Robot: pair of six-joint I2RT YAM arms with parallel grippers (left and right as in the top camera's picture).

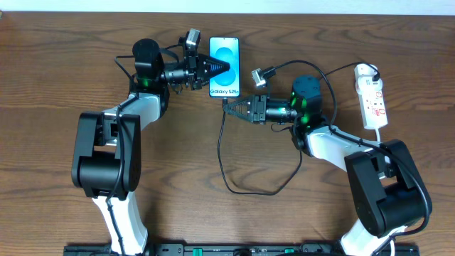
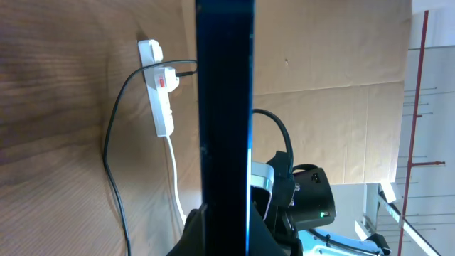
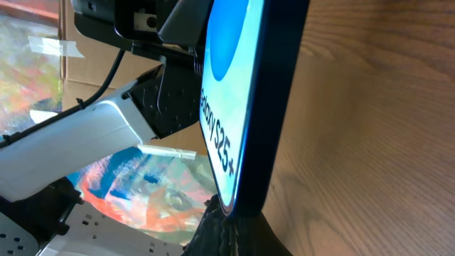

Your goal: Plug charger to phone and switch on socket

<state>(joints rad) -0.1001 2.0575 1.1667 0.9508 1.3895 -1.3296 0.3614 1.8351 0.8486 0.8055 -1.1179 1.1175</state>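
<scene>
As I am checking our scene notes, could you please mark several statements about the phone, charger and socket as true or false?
1. The phone lies with its screen facing up. True.
2. The socket sits on the left arm's side. False: it lies at the far right.
3. The left gripper clamps the phone. True.
4. The charger runs in a straight line. False: its cable curves in a wide loop.
</scene>
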